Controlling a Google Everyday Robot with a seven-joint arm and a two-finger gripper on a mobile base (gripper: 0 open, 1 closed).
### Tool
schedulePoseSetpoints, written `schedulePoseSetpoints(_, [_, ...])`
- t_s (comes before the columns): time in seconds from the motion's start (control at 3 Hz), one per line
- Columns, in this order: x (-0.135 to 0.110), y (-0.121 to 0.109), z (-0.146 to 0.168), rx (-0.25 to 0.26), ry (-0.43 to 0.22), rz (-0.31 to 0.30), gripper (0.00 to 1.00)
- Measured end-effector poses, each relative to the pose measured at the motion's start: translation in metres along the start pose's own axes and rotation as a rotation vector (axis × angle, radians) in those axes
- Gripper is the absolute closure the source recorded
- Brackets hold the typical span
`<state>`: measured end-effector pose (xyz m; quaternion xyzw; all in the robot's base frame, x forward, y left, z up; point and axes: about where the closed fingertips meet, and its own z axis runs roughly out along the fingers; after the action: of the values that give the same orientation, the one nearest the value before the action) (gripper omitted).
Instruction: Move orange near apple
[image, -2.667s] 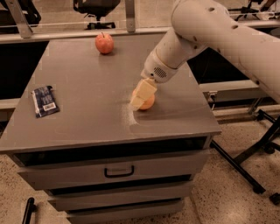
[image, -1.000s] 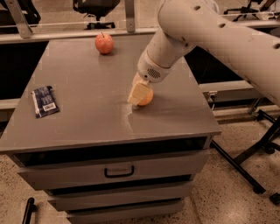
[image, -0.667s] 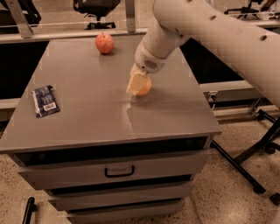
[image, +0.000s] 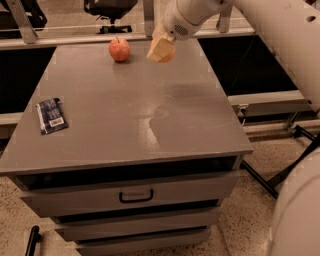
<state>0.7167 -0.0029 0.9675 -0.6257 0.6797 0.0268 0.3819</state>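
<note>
The red-pink apple (image: 119, 49) sits on the grey table (image: 125, 115) near its far edge, left of centre. My gripper (image: 161, 50) is at the far side of the table, just right of the apple, and its pale fingers are shut on the orange (image: 168, 54). Only a sliver of the orange shows at the right of the fingers. The orange is held well above the tabletop, a short gap from the apple.
A dark blue snack packet (image: 51, 115) lies near the table's left edge. The table has drawers with a handle (image: 135, 196) at the front. An office chair (image: 110, 10) and a rail stand behind the table. Black stand legs (image: 295, 150) are on the floor at right.
My gripper has carried the orange from the table's right middle toward the far edge and to the left, ending just right of the apple. The apple and packet have not moved.
</note>
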Motion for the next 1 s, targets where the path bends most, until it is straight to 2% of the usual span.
schedulePoseSetpoints(0.33, [0.001, -0.033, 0.008, 0.063, -0.135, 0.051, 1.0])
schedulePoseSetpoints(0.67, [0.022, -0.058, 0.032, 0.136, -0.338, 0.174, 1.0])
schedulePoseSetpoints(1.0, [0.015, -0.079, 0.041, 0.217, -0.435, 0.218, 1.0])
